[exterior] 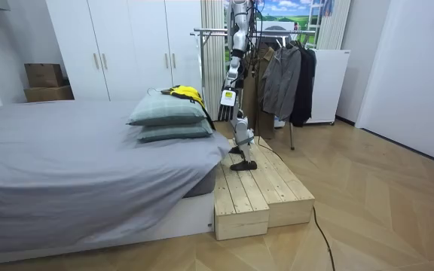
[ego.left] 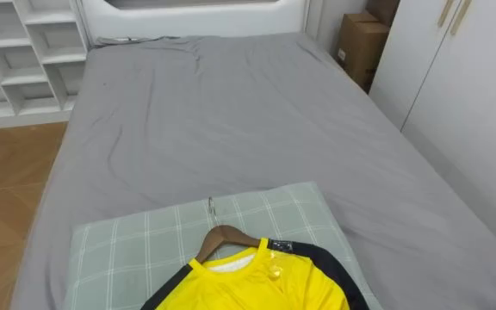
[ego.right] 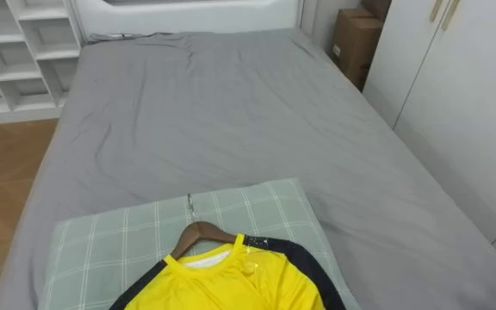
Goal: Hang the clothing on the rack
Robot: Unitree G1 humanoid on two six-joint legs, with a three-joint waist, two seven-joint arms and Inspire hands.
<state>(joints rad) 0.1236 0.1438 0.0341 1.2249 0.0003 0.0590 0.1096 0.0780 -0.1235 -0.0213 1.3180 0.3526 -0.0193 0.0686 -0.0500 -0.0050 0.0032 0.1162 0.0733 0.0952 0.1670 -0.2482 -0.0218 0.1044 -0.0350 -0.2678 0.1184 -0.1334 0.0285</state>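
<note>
Yellow shirt (ego.left: pixel 257 288) on hanger (ego.left: pixel 222 237), atop pillow (ego.left: pixel 136 245), hook toward headboard (ego.left: pixel 196 17)

At the bottom of the frame, right below me, a yellow shirt (ego.left: pixel 257 288) with dark sleeves lies on a wooden hanger (ego.left: pixel 224 234), whose metal hook points up the frame. Both rest on a pale green checked pillow (ego.left: pixel 127 250). The pillow sits on a grey bed (ego.left: pixel 231 112) running to the top edge. White shelves (ego.left: pixel 24 52) stand upper left above wooden floor (ego.left: pixel 7 172). A cardboard box (ego.left: pixel 360 43) and white wardrobe doors (ego.left: pixel 463 77) are at the upper right.
</note>
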